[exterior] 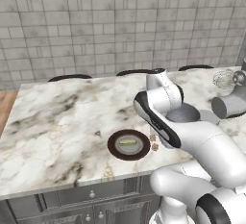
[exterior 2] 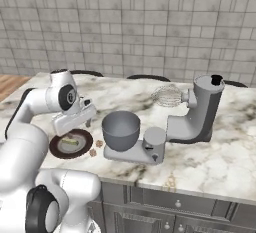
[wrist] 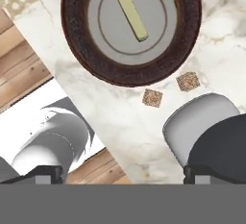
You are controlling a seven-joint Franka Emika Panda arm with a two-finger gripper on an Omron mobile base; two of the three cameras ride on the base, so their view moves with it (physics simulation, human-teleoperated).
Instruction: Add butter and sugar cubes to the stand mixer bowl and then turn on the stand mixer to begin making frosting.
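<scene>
The butter (wrist: 129, 10), a pale-yellow stick, lies on a dark brown plate (wrist: 77, 50) near the counter's front edge, also seen as butter (exterior: 127, 143) and butter (exterior 2: 71, 141). Two tan sugar cubes (wrist: 152, 97) (wrist: 188, 81) sit on the marble between the plate and the stand mixer bowl (exterior 2: 120, 129). The bowl stands on the base of the stand mixer (exterior 2: 197, 114), whose head is tilted up with its whisk (exterior 2: 167, 96) raised. My gripper (wrist: 124, 174) hovers open above the counter, beside the plate and cubes, with nothing between its fingers.
The marble counter (exterior: 57, 117) stretches wide to the left of the plate. Its front edge runs close under the plate, with wood floor below. A tiled wall stands behind. My own arm hides part of the bowl in the left base view.
</scene>
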